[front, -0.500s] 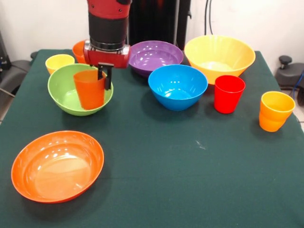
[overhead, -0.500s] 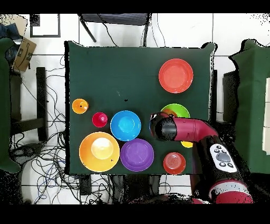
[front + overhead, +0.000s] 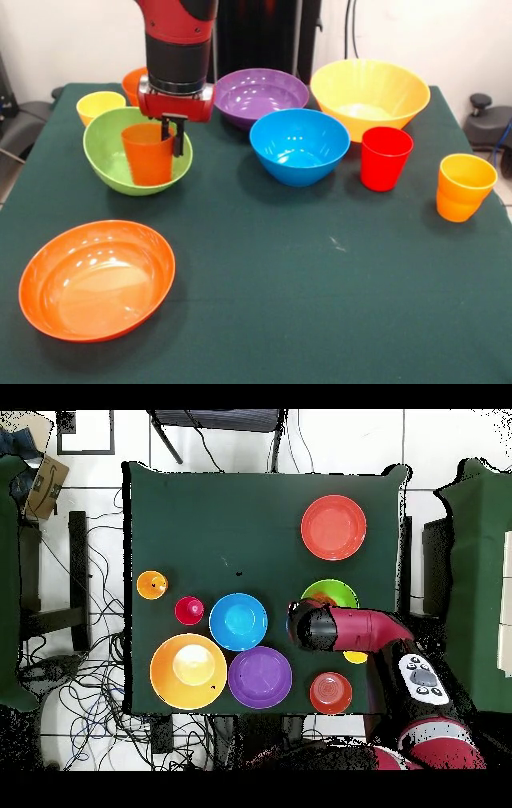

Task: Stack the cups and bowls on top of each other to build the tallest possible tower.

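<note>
My gripper (image 3: 174,138) hangs over the green bowl (image 3: 108,152), its fingers shut across the right rim of the orange cup (image 3: 148,154), which stands upright inside that bowl. In the overhead view my arm (image 3: 330,627) covers the cup and part of the green bowl (image 3: 330,591). On the cloth stand a yellow cup (image 3: 100,106), a small deep orange bowl (image 3: 131,82) behind my arm, a purple bowl (image 3: 260,94), a big yellow bowl (image 3: 370,94), a blue bowl (image 3: 300,146), a red cup (image 3: 386,158), a yellow-orange cup (image 3: 464,186) and a wide shallow orange bowl (image 3: 98,278).
The table (image 3: 280,264) has a dark green cloth; its edges lie close to the yellow-orange cup and the wide orange bowl. Cables and stands (image 3: 90,664) lie on the floor around it.
</note>
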You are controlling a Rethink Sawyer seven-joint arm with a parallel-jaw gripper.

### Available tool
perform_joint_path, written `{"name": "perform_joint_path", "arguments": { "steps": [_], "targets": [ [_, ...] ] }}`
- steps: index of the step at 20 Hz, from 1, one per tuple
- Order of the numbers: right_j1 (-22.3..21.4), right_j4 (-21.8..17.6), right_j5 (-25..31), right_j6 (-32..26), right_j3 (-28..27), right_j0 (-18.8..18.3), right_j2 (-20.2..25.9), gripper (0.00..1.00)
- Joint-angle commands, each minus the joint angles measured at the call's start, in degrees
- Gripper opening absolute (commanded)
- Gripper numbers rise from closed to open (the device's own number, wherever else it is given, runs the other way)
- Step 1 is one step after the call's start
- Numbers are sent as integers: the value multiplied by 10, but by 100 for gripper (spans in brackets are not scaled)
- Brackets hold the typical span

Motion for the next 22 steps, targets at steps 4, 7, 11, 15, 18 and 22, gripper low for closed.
{"name": "perform_joint_path", "arguments": {
  "steps": [4,7,11,15,18,22],
  "targets": [
    [26,-52,37,-50,-54,14,38,0],
    [26,-59,41,-50,-56,19,29,0],
    [37,-67,39,-48,-66,21,26,0],
    [36,-75,44,-50,-63,23,24,0],
    [41,-74,61,-59,-63,20,29,0],
    [50,-76,61,-59,-61,17,33,0]
  ]
}}
